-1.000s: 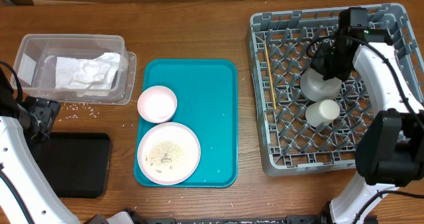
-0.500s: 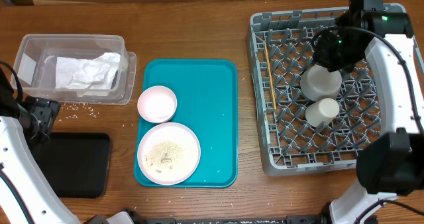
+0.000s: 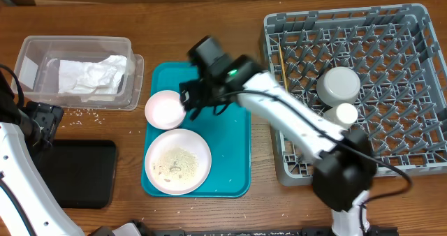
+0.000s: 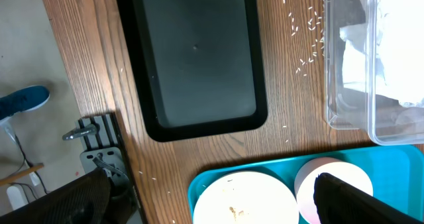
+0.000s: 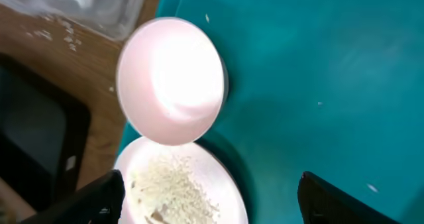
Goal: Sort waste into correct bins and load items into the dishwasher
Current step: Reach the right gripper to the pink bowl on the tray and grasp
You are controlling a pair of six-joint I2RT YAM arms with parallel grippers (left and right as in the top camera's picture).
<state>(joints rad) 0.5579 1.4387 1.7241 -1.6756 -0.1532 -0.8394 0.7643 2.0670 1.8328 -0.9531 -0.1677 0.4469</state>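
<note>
My right gripper (image 3: 202, 102) hangs open over the teal tray, just right of the pale pink small bowl (image 3: 165, 109). In the right wrist view its fingers (image 5: 93, 201) stand wide apart, with the pink bowl (image 5: 172, 78) ahead and the plate (image 5: 179, 191) carrying rice between them below. Nothing is held. The grey dish rack (image 3: 405, 26) holds an upturned grey-green bowl (image 3: 339, 84), a white cup (image 3: 340, 116) and chopsticks (image 3: 284, 79). The clear tub (image 3: 28, 54) contains crumpled napkins (image 3: 87, 75). My left gripper (image 3: 43, 121) is open and empty at the table's left edge.
The teal tray (image 3: 227, 131) lies mid-table. A black tray (image 3: 77, 170) sits front left, also in the left wrist view (image 4: 195, 58) beside the tub (image 4: 377, 65). Loose rice grains (image 3: 84, 114) are scattered on the wood below the tub.
The right arm has swung from the dish rack across to the teal tray, and its gripper has gone from shut to open. The grey-green bowl stays in the rack. The left arm is still.
</note>
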